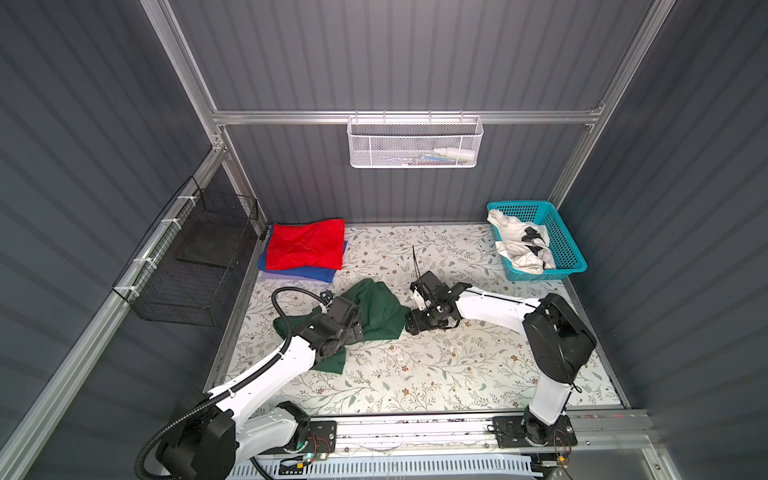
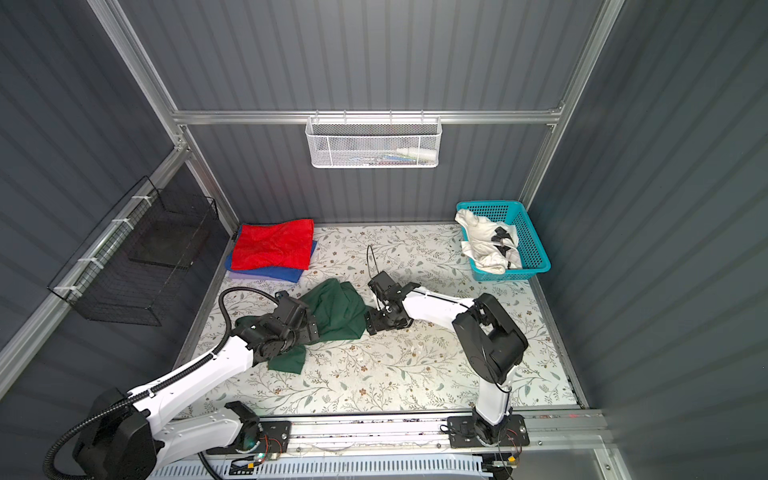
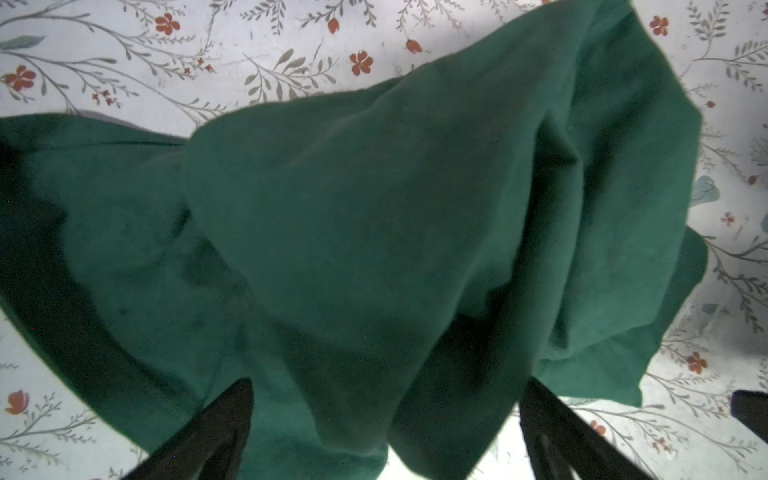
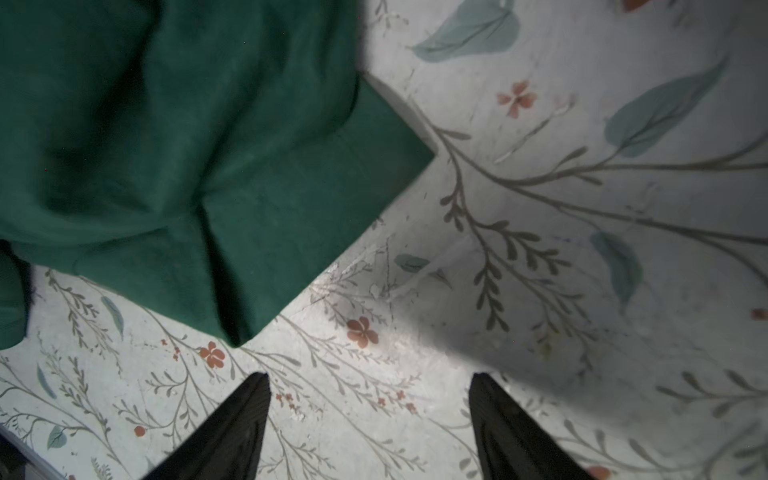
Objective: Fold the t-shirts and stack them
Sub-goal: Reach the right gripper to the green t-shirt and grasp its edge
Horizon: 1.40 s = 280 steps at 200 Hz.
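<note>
Left wrist view: left tool [image 3: 386, 386] is seen with jaws apart, green shirt [image 3: 374, 228] bunched beneath | right wrist view: right tool [image 4: 369, 378] is spread over bare counter [image 4: 540, 291], just beside the shirt's corner | top view: red shirt [image 1: 305, 245] is stacked on blue shirt [image 1: 295, 273], far left; white shirt [image 1: 519, 245] is crumpled in basket [image 1: 570, 245]

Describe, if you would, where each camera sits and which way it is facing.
Top views: high over the front edge, looking down at the table; the left arm and right arm both show.
Left wrist: just above the green shirt, looking down on it; the open left tool shows.
Right wrist: low over the table, beside a corner of the green shirt; the open right tool shows.
Shared: both wrist views and both top views show the green shirt on the floral table.
</note>
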Motion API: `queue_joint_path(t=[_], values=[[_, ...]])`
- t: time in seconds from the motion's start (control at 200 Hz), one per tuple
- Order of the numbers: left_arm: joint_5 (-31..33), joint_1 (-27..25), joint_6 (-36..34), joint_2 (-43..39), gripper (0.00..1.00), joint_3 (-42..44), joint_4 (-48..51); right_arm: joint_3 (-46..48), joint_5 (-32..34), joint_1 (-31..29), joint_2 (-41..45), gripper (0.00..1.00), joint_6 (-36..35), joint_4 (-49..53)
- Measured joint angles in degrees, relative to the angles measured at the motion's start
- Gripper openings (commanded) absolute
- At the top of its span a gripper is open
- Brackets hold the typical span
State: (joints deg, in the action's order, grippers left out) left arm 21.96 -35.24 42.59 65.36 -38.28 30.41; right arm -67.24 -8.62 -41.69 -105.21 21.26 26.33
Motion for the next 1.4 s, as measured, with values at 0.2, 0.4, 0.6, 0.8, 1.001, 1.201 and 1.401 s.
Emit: queue_joint_path(t=[0.2, 0.4, 0.6, 0.8, 1.001, 1.201, 1.401], values=[[0.8, 0.0, 2.8, -2.1, 1.00, 2.7, 0.0, -3.5, 0.2, -0.8, -2.8, 0.75, 0.5, -0.2], [1.2, 0.0, 4.0, -4.1, 1.00, 3.7, 0.0, -6.3, 0.9, -1.2, -6.3, 0.72, 1.7, -1.0], [1.2, 0.0, 4.6, -4.0, 0.99, 4.1, -0.3, -10.0, 2.5, -2.1, -9.5, 0.67, 2.7, -1.0], [1.2, 0.0, 4.7, -3.5, 0.94, 4.4, -2.0, -13.1, 3.9, -2.9, -11.7, 0.53, 2.7, 0.5], [1.0, 0.0, 4.9, -3.1, 0.79, 5.1, -3.6, -15.1, 3.9, -2.9, -13.4, 0.15, 1.8, 1.8], [1.0, 0.0, 5.3, -3.0, 0.47, 5.2, -4.3, -16.9, 3.0, -2.9, -14.7, 0.00, 0.8, 1.9], [1.4, 0.0, 5.1, -3.0, 0.20, 5.0, -3.6, -15.9, 4.7, -2.8, -13.2, 0.00, 0.4, 0.5]])
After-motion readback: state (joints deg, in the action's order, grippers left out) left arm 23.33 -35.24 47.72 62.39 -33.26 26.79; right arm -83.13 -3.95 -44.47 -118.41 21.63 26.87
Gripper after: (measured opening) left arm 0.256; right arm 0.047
